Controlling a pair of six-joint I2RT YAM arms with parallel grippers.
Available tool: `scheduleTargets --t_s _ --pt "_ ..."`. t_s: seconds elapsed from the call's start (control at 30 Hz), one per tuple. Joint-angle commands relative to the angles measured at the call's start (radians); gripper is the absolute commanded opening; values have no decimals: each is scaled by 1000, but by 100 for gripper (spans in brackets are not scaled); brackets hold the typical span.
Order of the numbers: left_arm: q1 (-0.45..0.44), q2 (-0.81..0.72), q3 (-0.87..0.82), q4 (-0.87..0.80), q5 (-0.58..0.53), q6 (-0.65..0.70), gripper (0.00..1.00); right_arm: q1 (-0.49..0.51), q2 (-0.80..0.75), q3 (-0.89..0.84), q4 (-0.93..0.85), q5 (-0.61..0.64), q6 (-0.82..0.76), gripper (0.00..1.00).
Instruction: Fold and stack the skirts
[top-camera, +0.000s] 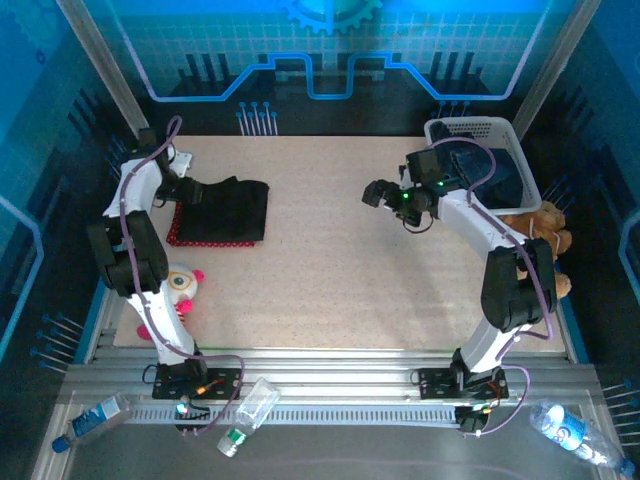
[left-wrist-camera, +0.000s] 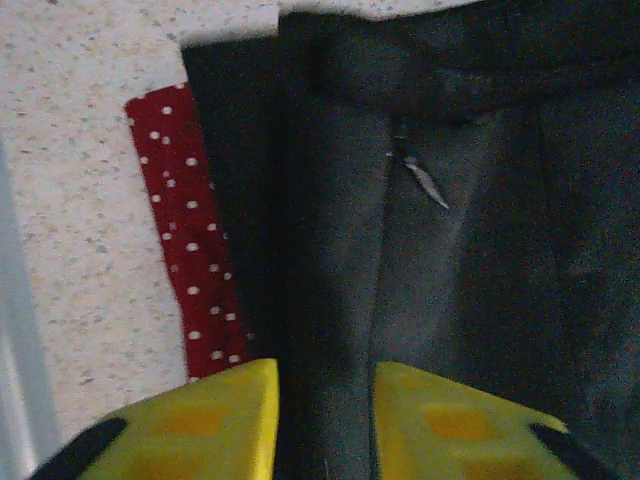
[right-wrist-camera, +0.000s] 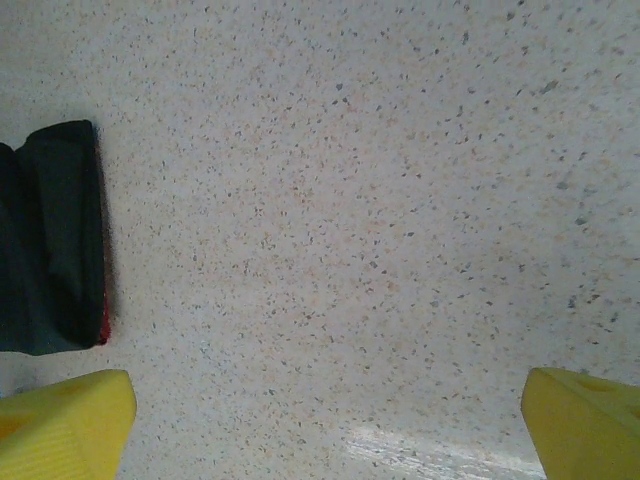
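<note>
black skirt (top-camera: 235, 205): lay folded on red dotted skirt (left-wrist-camera: 190, 260), far left of worktop (top-camera: 340, 270)
left pincer (left-wrist-camera: 322, 375): released, over black skirt
right pincer (right-wrist-camera: 325, 385): released wide, above worktop

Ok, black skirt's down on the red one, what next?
Probably swing the right gripper over to the basket for a denim skirt: its jaws stand open over bare table, and the black skirt already lies folded on the red skirt.
</note>
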Motion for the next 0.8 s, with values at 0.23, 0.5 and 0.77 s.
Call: scheduleTargets --t_s 0.23,0.5,0.77 --pt "19 -337 -149 205 -13 -635 99 -175 -46 151 -179 364 -262 100" --pt "21 -568 -456 308 121 -902 99 -370 219 447 -289 449 -535 100" --pt "44 -716 -599 306 85 -910 99 -400 452 673 -294 494 -662 100"
